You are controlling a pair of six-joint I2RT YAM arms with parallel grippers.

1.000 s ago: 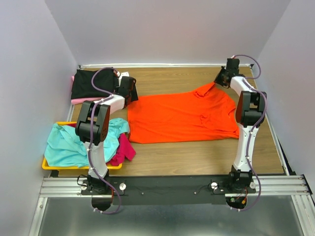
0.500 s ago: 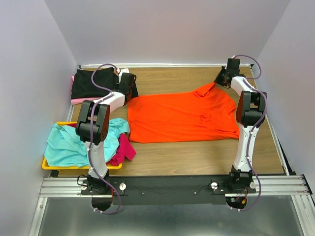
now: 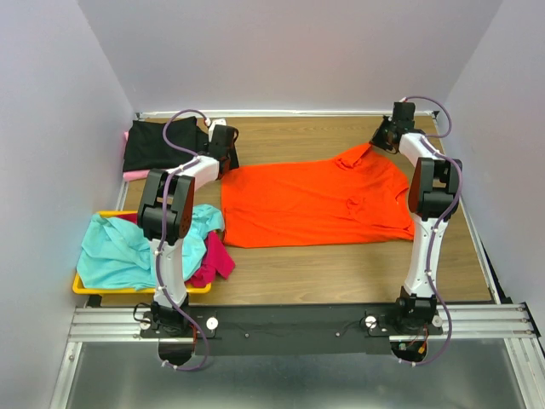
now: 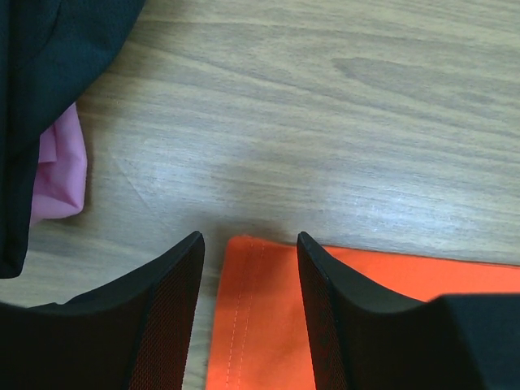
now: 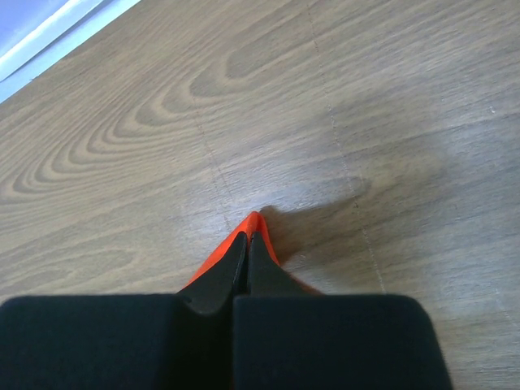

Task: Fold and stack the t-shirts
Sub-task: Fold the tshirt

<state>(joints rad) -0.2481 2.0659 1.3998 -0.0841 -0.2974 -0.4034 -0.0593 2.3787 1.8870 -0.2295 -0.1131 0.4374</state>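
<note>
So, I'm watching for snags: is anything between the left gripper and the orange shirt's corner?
Nothing visible does. The left gripper, jaws open, straddles the orange t-shirt corner; the black t-shirt lies aside.

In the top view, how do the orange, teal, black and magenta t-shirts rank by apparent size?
Largest to smallest:
1. orange t-shirt
2. teal t-shirt
3. black t-shirt
4. magenta t-shirt, partly hidden by the teal one

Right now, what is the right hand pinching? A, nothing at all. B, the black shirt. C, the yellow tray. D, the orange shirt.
D: the right hand is shut on a raised corner of the orange shirt, with orange cloth showing at its tips.
</note>
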